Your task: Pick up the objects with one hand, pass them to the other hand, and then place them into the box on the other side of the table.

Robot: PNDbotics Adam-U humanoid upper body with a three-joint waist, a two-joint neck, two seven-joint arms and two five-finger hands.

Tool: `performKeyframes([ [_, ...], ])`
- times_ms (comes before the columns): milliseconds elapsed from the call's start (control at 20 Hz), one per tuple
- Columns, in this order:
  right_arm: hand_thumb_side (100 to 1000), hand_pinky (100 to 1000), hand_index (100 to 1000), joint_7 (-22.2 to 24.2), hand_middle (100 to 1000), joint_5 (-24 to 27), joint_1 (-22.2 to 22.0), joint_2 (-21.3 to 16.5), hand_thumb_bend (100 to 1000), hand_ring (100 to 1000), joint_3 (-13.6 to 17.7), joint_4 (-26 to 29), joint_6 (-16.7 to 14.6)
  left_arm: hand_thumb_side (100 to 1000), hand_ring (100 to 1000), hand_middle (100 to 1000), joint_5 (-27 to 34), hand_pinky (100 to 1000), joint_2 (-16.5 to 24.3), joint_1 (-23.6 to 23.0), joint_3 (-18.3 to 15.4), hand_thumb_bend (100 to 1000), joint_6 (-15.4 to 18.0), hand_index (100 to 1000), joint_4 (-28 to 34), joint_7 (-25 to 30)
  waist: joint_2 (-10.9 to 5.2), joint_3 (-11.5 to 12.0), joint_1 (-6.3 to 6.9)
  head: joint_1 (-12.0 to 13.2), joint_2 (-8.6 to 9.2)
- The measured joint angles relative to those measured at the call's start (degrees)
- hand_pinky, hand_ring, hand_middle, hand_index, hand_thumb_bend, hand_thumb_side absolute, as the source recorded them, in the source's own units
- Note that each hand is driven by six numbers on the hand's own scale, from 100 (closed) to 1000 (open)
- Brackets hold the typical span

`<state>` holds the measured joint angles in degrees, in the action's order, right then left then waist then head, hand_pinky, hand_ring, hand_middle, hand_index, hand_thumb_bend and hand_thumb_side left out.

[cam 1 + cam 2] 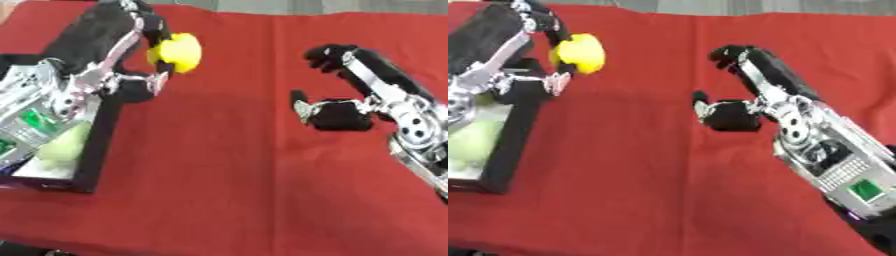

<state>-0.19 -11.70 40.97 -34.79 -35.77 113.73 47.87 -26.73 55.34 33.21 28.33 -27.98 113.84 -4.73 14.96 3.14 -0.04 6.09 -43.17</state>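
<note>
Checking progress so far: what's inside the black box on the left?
Inside the black box, something pale yellow-green lies on its light floor. The left robot hand, holding a yellow object, and its arm cover the rest.

The left hand covers the left side of the yellow object, so its full shape cannot be told. The left arm hides much of the black box, and the picture's left edge cuts the box off. Inside it, a pale green thing is blurred. The right arm is cut off at the right edge, and the fingertips of the right hand are blurred.
</note>
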Motion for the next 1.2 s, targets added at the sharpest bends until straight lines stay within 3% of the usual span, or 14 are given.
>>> performKeyframes([
  [100,188,865,834,-1.9,762,0.7,-0.9,-0.8,188,842,0.8,0.0,-0.6,100,603,435,1.4,728,1.5,-2.8,-2.2,100,-0.9,412,0.0,-2.2,0.00,0.0,0.00,0.2,0.00],
  [500,175,861,828,-7.4,757,3.1,-2.3,-2.7,225,836,3.3,0.0,-3.0,111,601,433,5.7,729,5.2,-12.5,-9.0,100,-3.3,411,0.0,-9.9,0.00,0.1,0.00,2.7,0.01],
  [1200,176,859,825,-12.1,755,4.5,-4.2,-3.8,231,834,6.1,0.0,-4.5,169,598,434,9.9,730,6.1,-20.3,-13.3,100,-7.3,414,0.0,-15.9,0.00,0.8,-0.04,9.6,1.04],
])
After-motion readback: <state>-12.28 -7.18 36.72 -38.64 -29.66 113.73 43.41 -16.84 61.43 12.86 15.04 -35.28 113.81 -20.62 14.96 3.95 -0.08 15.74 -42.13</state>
